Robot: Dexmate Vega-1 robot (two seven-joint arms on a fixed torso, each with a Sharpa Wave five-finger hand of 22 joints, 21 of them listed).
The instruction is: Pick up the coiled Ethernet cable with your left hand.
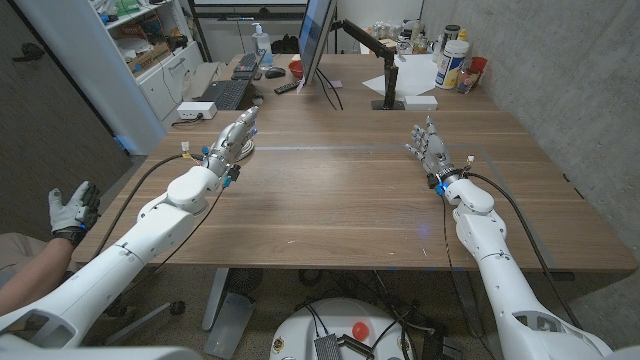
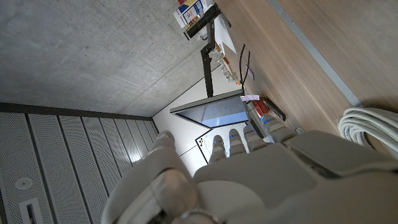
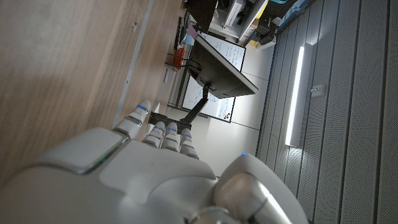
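The left hand [image 1: 236, 133] reaches out over the wooden table [image 1: 340, 200], fingers stretched forward and together, gripping nothing. The white coiled cable [image 2: 370, 126] lies on the table right beside this hand, on its inner side, partly hidden under it in the head view [image 1: 245, 150]; whether the hand touches the coil cannot be told. In the left wrist view the fingers [image 2: 238, 140] point straight ahead, with the coil's loops just beside the back of the hand.

The right hand [image 1: 428, 148] is held above the table well apart from the cable, fingers extended and loosely spread, holding nothing. Ahead of both hands stands a monitor [image 1: 316, 40] on its arm. A person's gloved hand [image 1: 73, 210] shows outside the left arm, off the table.
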